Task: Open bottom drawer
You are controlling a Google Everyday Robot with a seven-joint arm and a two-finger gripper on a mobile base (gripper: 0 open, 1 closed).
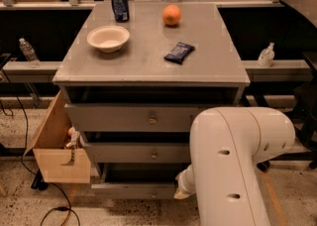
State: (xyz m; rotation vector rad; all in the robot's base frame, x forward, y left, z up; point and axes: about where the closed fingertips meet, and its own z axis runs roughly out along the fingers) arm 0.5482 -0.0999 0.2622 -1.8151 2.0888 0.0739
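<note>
The grey cabinet has three drawer fronts. The bottom drawer is the lowest and narrowest front and stands out a little, with a dark gap above it. Its knob does not show. My gripper is at the right end of that front, just below the middle drawer. Most of it is hidden behind my white arm. The top drawer shows its round knob.
On the cabinet top are a white bowl, a blue can, an orange and a dark snack packet. An open cardboard box stands at the cabinet's left. A cable lies on the floor.
</note>
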